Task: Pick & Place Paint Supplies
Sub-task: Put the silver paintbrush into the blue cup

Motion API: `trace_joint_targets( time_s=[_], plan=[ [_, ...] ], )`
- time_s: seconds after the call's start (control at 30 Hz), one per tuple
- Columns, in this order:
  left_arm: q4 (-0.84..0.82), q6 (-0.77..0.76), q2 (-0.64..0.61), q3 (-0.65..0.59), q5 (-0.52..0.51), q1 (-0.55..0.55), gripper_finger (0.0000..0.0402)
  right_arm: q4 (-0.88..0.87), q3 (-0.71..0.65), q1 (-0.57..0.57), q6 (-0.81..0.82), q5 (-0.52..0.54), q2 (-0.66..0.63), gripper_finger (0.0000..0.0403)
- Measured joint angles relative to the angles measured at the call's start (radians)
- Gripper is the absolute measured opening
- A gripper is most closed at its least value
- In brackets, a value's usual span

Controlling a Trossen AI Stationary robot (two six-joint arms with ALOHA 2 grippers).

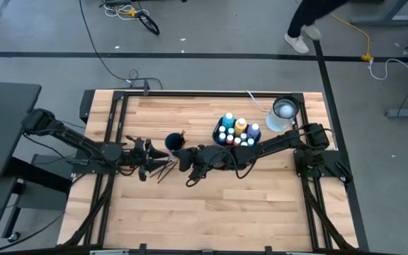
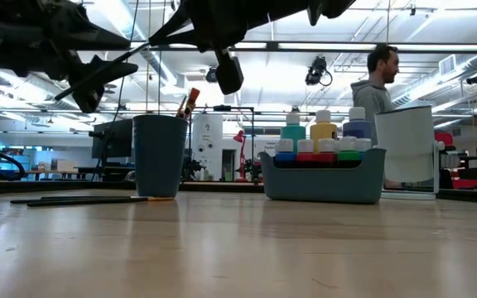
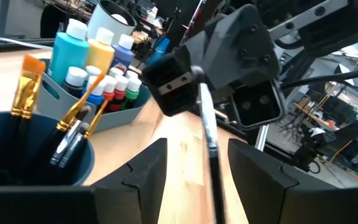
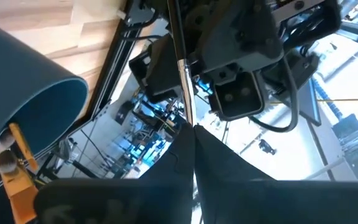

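My right gripper (image 4: 194,127) is shut on a thin paintbrush (image 3: 207,127) above the table's middle. In the left wrist view the brush runs from the right gripper toward my left gripper (image 3: 197,149). That gripper is open, with one finger on each side of the dark handle and clear of it. In the high view the two grippers face each other, left (image 1: 147,152) and right (image 1: 181,158), just near of a dark blue cup (image 1: 174,140) that holds orange-bristled brushes (image 3: 23,87). White-capped paint bottles (image 1: 234,129) stand in a grey-blue bin (image 2: 321,175). My right gripper pinches the paintbrush between its two shut fingers at the silver metal ferrule (image 3: 199,78). The fingers come about level from the table's right side. The brush sticks out ahead of them, lifted clear of the table, with its dark handle (image 3: 215,180) reaching between the left fingers.
More dark-handled brushes (image 2: 89,199) lie on the wood near the cup's foot, below the grippers (image 1: 165,170). A white cup (image 1: 283,113) stands right of the bin, at the far right. A person (image 2: 375,83) stands beyond the table. The near half of the tabletop (image 1: 211,212) is bare wood.
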Motion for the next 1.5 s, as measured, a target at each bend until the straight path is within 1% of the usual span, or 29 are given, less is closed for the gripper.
trace_joint_targets(
  time_s=[0.13,0.23,0.4,0.53,0.63,0.73,0.8,0.87,0.97,1.07,1.17,1.23,1.33,1.43,1.5],
  plan=[
    [-0.002,0.015,0.000,0.000,0.000,0.011,0.0173,0.009,0.000,-0.005,0.000,0.019,0.000,0.0000],
    [-0.002,0.011,0.000,0.000,0.000,0.019,0.0151,0.032,0.001,-0.015,0.000,0.050,0.000,0.0000],
    [-0.006,0.015,0.000,0.000,-0.002,0.021,0.0084,0.031,0.001,-0.031,0.000,0.074,0.000,0.0000],
    [-0.016,0.032,0.000,-0.001,-0.004,0.021,0.0024,0.036,0.002,-0.033,0.035,0.036,-0.002,0.0006],
    [-0.020,0.042,0.000,-0.001,-0.003,0.020,0.0022,0.047,0.002,-0.033,0.111,0.018,-0.002,0.0022],
    [-0.026,0.041,0.000,-0.001,-0.008,0.021,0.0034,0.046,0.002,-0.033,0.200,0.018,-0.002,0.0040],
    [-0.026,0.043,0.000,0.000,-0.008,0.021,0.0036,0.051,0.002,-0.031,0.271,0.046,-0.002,0.0051],
    [-0.024,0.058,0.000,0.000,-0.025,0.021,0.0027,0.055,0.002,-0.024,0.361,0.081,-0.002,0.0060],
    [-0.024,0.095,-0.001,0.000,-0.094,0.021,0.0022,0.056,0.002,-0.008,0.524,0.173,-0.002,0.0069],
    [-0.010,0.124,-0.001,0.000,-0.169,0.021,0.0022,0.066,0.002,0.015,0.668,0.321,-0.003,0.0075],
    [0.071,0.196,-0.001,0.000,-0.190,0.021,0.0022,0.094,0.002,0.036,0.820,0.450,-0.005,0.0077],
    [0.150,0.266,-0.001,0.000,-0.192,0.021,0.0022,0.086,0.002,0.047,0.888,0.494,-0.007,0.0077],
    [0.255,0.385,-0.002,0.001,-0.193,0.021,0.0022,0.032,0.001,0.062,0.944,0.508,-0.007,0.0077],
    [0.302,0.509,-0.002,0.001,-0.216,0.021,0.0022,-0.030,0.001,0.080,1.025,0.520,-0.007,0.0078],
    [0.314,0.562,-0.001,0.001,-0.240,0.029,0.0022,-0.110,0.000,0.093,1.082,0.538,-0.020,0.0078]
  ],
)
